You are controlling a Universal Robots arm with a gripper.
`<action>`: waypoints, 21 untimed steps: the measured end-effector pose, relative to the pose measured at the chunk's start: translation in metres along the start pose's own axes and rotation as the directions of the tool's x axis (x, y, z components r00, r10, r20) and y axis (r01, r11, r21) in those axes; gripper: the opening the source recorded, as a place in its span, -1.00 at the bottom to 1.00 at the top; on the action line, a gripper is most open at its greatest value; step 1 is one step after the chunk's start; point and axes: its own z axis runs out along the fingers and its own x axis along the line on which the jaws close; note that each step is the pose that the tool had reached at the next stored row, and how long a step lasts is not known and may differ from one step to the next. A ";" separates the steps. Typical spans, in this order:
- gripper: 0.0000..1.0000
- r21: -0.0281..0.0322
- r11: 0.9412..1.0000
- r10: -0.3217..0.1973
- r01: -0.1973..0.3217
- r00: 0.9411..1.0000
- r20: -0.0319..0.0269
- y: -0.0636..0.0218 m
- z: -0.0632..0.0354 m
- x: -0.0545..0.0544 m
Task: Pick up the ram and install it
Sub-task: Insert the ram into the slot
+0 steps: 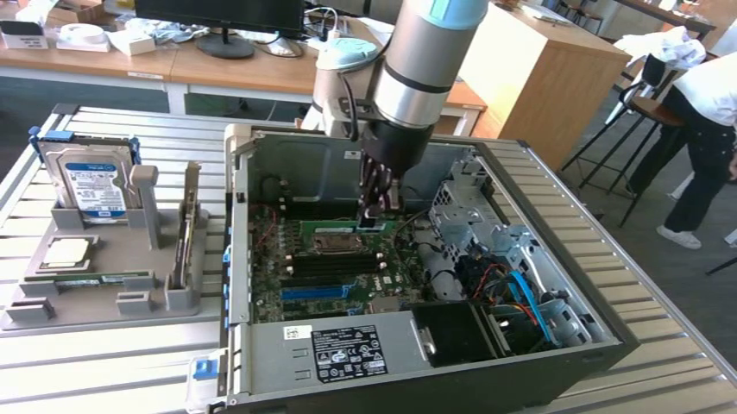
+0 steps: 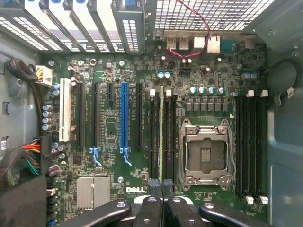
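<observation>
Hand (image 2: 162, 185) grips ram (image 2: 162, 135) edge-on over DELL-marked motherboard (image 2: 110, 128).

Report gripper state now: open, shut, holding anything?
Gripper: closed on the long, narrow, flat green circuit-board ram, held edge-on at the black memory slots.

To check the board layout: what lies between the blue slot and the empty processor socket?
In the wrist view: a black slot, then black memory slots, where the pincer holds the ram edge-on.
</observation>
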 end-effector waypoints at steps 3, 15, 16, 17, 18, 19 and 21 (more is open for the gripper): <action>-0.77 0.000 1.000 0.000 0.000 1.000 0.001 0.0000 0.0011 0.000; -0.77 0.000 1.000 0.000 0.000 1.000 0.001 0.0000 0.0013 0.004; -0.77 0.000 1.000 0.000 0.000 1.000 0.001 -0.0001 0.0013 0.004; -0.77 0.000 1.000 0.000 0.000 1.000 0.001 -0.0001 0.0013 0.004; -0.77 0.000 1.000 0.000 0.000 1.000 0.001 -0.0001 0.0018 0.004; -0.77 0.000 1.000 0.000 0.000 1.000 0.001 -0.0001 0.0028 0.004; -0.77 0.000 1.000 0.000 0.000 1.000 0.001 -0.0002 0.0055 0.004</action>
